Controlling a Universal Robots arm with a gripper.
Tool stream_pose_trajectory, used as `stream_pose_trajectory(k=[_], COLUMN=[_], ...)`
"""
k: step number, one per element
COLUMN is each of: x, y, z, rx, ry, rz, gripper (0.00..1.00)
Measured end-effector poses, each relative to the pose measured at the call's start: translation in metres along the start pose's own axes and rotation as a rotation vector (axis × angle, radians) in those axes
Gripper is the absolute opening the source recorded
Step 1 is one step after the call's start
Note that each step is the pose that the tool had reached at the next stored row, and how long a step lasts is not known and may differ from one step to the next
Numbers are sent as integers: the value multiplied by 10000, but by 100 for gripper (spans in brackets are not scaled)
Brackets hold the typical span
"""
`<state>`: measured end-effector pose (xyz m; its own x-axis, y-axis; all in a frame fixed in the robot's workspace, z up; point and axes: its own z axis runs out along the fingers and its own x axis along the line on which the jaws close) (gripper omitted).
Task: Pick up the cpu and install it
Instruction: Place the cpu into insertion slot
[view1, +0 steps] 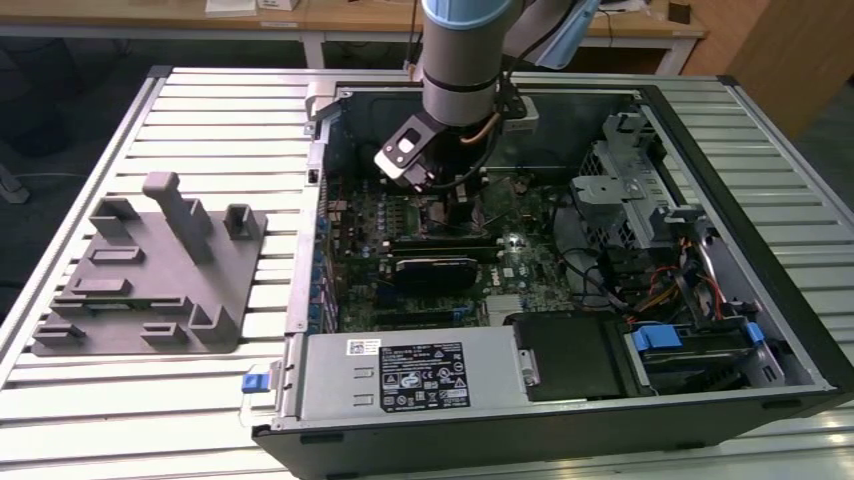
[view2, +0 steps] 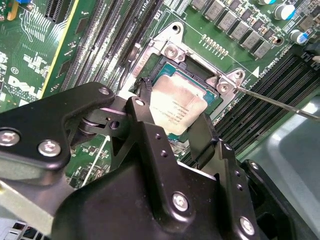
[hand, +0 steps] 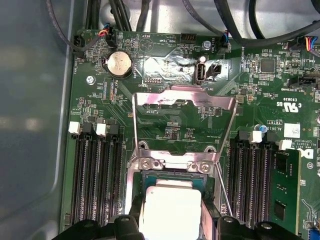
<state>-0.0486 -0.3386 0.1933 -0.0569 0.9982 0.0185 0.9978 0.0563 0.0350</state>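
Observation:
The cpu (view2: 176, 109) is a silvery square chip sitting level over the motherboard's socket (view2: 172, 52), inside its metal frame. In both wrist views my gripper (view2: 172, 116) straddles it, with one black finger (view2: 144, 97) on one edge and the other finger (view2: 201, 134) on the opposite edge, both touching. The first wrist view shows the same cpu (hand: 171, 210) between the fingers, and the socket's load plate (hand: 185, 100) swung open behind it. From the exterior view, the gripper (view1: 438, 188) reaches down into the open computer case (view1: 747, 300), over the motherboard's upper middle.
A thin socket lever (view2: 272, 100) juts out beside the socket. Memory slots (hand: 97, 175) run along both sides of it. A grey fixture tray (view1: 147, 270) lies on the slatted table at the exterior view's left. The power supply (view1: 414, 375) and drive cage (view1: 641, 190) crowd the case.

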Motion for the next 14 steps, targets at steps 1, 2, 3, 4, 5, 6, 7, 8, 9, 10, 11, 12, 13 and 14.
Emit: stream_pose_trajectory(k=[1, 2, 3, 4, 5, 6, 7, 8, 9, 10, 11, 12, 13, 14], x=[0, 0, 0, 0, 0, 0, 0, 0, 0, 0, 0, 0, 0, 0], y=[0, 0, 1, 2, 3, 4, 5, 5, 5, 5, 5, 5, 5, 5], z=[0, 1, 2, 2, 2, 2, 3, 3, 3, 3, 3, 3, 3, 3], rx=[0, 1, 2, 2, 2, 2, 1, 1, 1, 0, 1, 0, 1, 1], ry=[1, 1, 2, 2, 3, 3, 4, 5, 5, 5, 5, 5, 5, 5], rz=[-18, -37, -54, -66, -72, -77, -82, -82, -82, -83, -83, -83, -83, -83], gripper=[54, 54, 54, 54, 54, 54, 54, 54, 54, 54, 54, 54, 54, 54])
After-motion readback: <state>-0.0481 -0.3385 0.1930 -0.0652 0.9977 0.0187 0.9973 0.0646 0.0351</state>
